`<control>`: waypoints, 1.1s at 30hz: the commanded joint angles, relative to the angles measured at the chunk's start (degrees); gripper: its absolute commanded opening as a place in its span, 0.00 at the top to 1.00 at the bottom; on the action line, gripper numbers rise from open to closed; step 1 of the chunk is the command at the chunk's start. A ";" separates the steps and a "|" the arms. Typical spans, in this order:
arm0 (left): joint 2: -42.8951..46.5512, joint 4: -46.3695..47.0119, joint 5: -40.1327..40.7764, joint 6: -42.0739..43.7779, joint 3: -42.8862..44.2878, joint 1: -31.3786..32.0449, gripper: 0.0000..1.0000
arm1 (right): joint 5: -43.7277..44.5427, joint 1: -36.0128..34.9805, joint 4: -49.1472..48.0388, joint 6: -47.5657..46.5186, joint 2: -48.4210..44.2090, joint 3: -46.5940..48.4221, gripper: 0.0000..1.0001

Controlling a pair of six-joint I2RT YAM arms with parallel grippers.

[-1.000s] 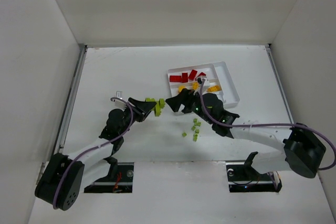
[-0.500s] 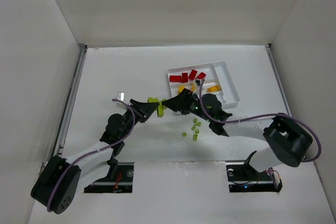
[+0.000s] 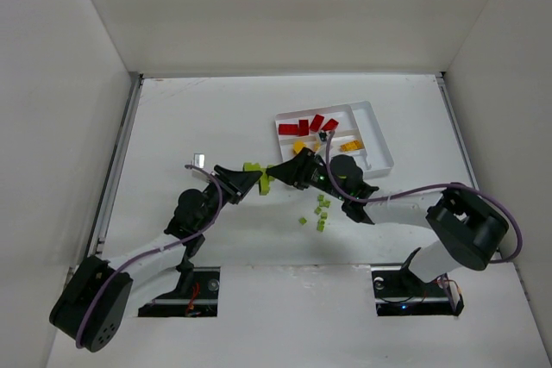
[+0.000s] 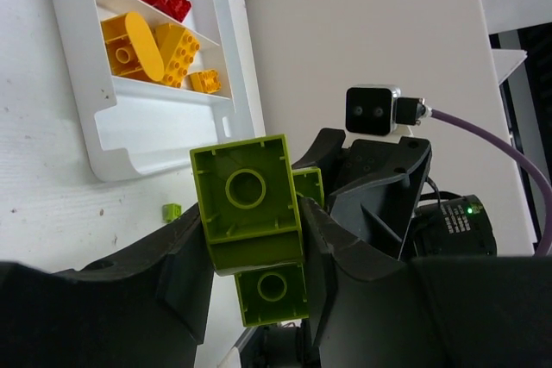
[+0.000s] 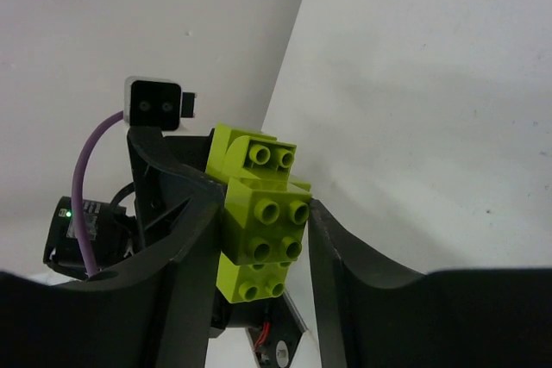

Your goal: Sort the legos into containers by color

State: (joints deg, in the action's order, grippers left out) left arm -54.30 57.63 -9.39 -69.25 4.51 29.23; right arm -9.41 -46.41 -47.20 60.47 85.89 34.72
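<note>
Where the two arms meet above the middle of the desk (image 3: 190, 118), both hands are on the same thing: a lime-green stack (image 3: 261, 179) of several bricks clicked together.

The left hand (image 4: 254, 239) comes in from the left. It is partly closed, and its two black fingers (image 4: 185, 252) press the opposite sides of the stack. In the left wrist view the hollow undersides of the bricks face the camera.

The right hand (image 5: 261, 213) reaches in from the right, tip to tip with the other. It is also closed down to the width of the bricks, with one finger against each flank of the stack. In the right wrist view the studded tops face the camera, four studs on the middle brick and a pair on the one above it. Behind the stack in that view is the left arm's wrist camera (image 5: 155, 102) with its purple cable (image 5: 90, 178).

The white tray (image 3: 382, 135) lies flat on the desk just beyond and to the right of the hands, apart from them. The red bricks (image 3: 304, 125) lie in its far long slot. The yellow bricks (image 3: 352, 145) lie in the slot next to it, some at the left end and some towards the right.

A loose scatter of small green cubes (image 3: 321, 211) sits on the desk on the near side of the right arm, outside the tray. One of these cubes lies on the desk close to the tray's near corner in the left wrist view.
</note>
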 commanded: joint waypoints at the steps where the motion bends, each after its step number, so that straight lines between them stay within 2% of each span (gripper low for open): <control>1: 1.74 4.95 -0.10 -0.09 -0.73 -0.27 0.90 | 1.06 0.75 -3.95 -0.17 -1.24 -0.18 0.57; 5: 3.06 4.95 -0.37 -0.70 -1.52 -0.98 0.90 | 1.85 2.07 -3.43 -0.35 -2.39 -1.05 0.62; 12: 5.08 4.60 -1.51 -2.11 -1.79 -2.91 0.90 | 1.32 3.74 -3.08 -0.26 -2.56 -1.85 0.62; 16: 5.26 4.16 -2.30 -2.38 -1.44 -3.70 0.90 | 3.16 6.02 1.04 -3.15 -5.55 -2.81 0.62; 19: 4.56 4.16 -2.30 -2.29 -1.35 -3.62 0.90 | 7.11 7.43 10.07 -7.28 -8.01 -2.29 0.62; 25: 2.45 4.42 -0.81 -1.85 -0.21 -1.86 0.89 | 26.61 5.77 28.90 -18.88 -7.41 2.62 0.61; 27: 1.57 4.77 -0.28 -1.76 0.23 -1.07 0.89 | 29.44 4.98 31.02 -20.65 -5.91 4.03 0.60; 33: 0.34 5.22 0.86 -1.06 0.94 0.78 0.89 | 30.85 4.71 31.20 -21.97 -3.45 5.97 0.58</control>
State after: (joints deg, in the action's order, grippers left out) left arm -53.89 57.69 -9.50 -71.35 3.38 29.26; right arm 17.23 -41.32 -17.34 41.50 81.71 37.52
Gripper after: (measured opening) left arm 0.351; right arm 0.458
